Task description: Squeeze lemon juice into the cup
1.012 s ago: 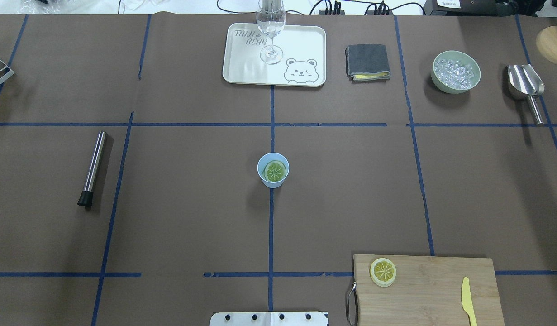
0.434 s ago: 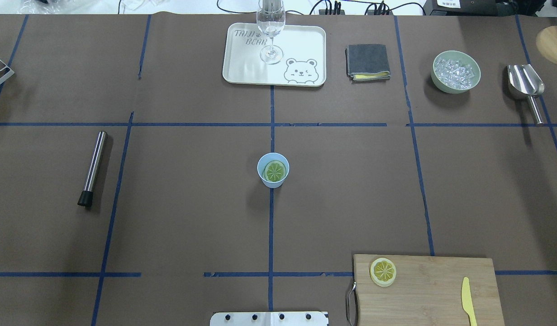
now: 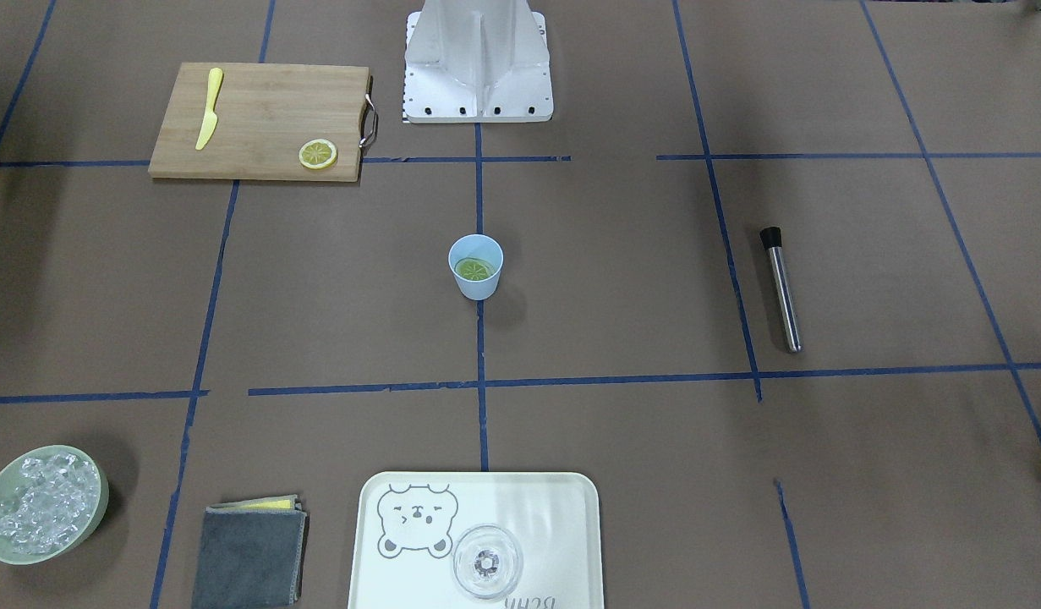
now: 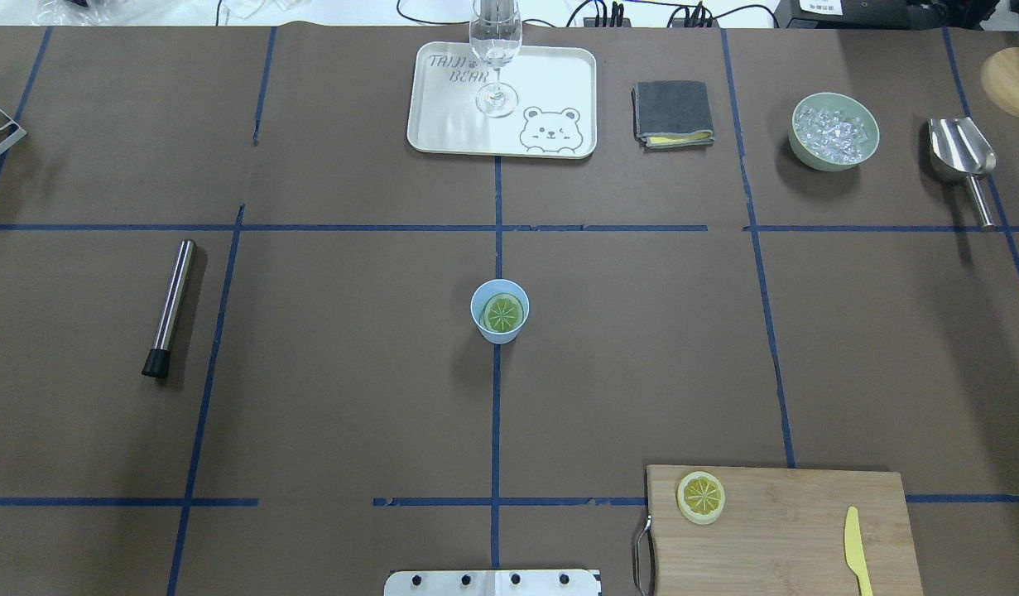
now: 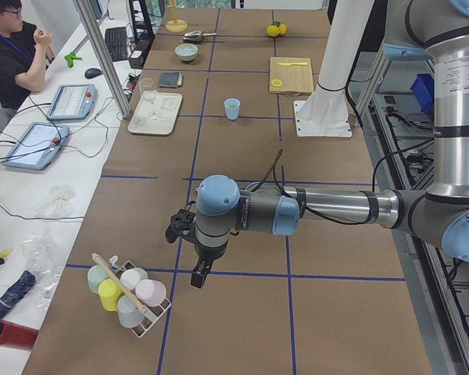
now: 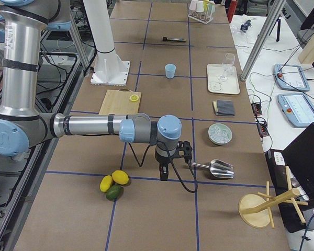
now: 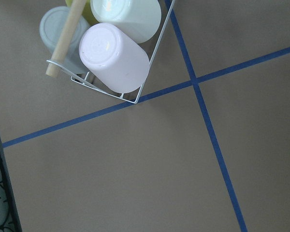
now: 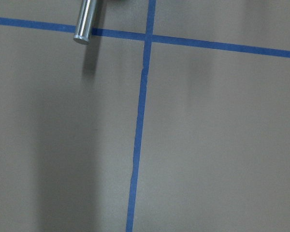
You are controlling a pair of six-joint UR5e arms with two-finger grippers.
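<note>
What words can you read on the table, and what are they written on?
"TAIJI BEAR": printed on the cream tray, next to the bear drawing.
Text on the white label beyond the table's far edge: too small to read.
Text on the tablet screens: too small to read.
No other writing shows on the table top.

Two robot arms (image 5: 340, 207) of silver metal tube, grey joints (image 6: 140, 129) with light-blue round caps (image 5: 217, 194), looping black cables (image 5: 282, 164), white bolted pedestal base (image 3: 478, 63)

Brown table (image 4: 352, 372), cup (image 4: 499, 334), cutting board (image 4: 782, 538), tray (image 4: 451, 124), folded cloth (image 4: 671, 109), ice bowl (image 4: 832, 165), scoop (image 4: 960, 149), metal rod (image 4: 171, 298)
</note>
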